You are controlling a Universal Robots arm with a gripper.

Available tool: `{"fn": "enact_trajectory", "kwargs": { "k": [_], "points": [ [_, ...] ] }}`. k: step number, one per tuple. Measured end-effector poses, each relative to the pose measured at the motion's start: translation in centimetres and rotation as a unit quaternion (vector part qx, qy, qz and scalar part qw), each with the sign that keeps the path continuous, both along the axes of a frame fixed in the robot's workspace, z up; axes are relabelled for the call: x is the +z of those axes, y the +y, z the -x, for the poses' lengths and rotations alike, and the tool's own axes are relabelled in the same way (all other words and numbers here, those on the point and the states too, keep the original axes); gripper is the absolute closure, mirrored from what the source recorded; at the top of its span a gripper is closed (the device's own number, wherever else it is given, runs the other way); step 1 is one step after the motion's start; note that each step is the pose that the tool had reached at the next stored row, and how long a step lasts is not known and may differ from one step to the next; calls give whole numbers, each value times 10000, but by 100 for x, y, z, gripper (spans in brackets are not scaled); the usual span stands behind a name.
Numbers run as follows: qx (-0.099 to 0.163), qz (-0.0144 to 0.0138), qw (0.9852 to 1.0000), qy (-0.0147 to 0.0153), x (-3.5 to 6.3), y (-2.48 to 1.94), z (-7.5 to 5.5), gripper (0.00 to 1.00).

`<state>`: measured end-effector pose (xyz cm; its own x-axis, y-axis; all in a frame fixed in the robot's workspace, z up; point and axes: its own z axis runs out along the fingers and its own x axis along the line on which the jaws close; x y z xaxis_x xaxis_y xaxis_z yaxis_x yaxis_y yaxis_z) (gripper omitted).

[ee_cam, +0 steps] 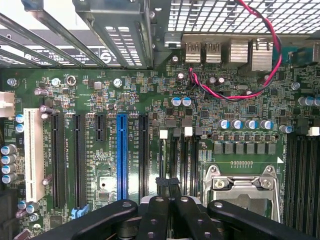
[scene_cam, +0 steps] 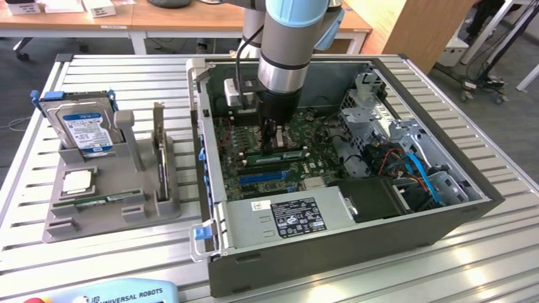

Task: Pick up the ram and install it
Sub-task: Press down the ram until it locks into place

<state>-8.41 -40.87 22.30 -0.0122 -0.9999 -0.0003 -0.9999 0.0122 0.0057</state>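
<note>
My gripper (scene_cam: 271, 146) reaches down into the open computer case (scene_cam: 354, 243), its fingers shut tip to tip over the motherboard (scene_cam: 316, 170). The ram (scene_cam: 288, 154), a green stick with a pale label, stands on edge on the board right at the fingertips, running toward the exterior view's right. I cannot tell whether the tips touch it. In the wrist view the gripper (ee_cam: 168, 182) sits over the long black memory slots (ee_cam: 181, 160), between the blue slot (ee_cam: 121, 155) and the silver processor socket (ee_cam: 245, 182). No green shows between the fingers.
A grey fixture (scene_cam: 101, 218) on the exterior view's left carries a blue-labelled hard drive (scene_cam: 84, 129), a silver processor chip (scene_cam: 77, 182), an upright card (scene_cam: 160, 158) and a thin green strip (scene_cam: 105, 201). Drive cages and cables crowd the case's right side (scene_cam: 404, 158). A teach pendant (scene_cam: 126, 293) lies at the front edge.
</note>
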Motion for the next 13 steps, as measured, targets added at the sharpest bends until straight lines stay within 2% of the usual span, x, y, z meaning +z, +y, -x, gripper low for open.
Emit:
{"fn": "enact_trajectory", "kwargs": {
  "k": [13],
  "points": [
    [0, 0, 10000, 0, -3, 0, 0, 90]
  ]
}}
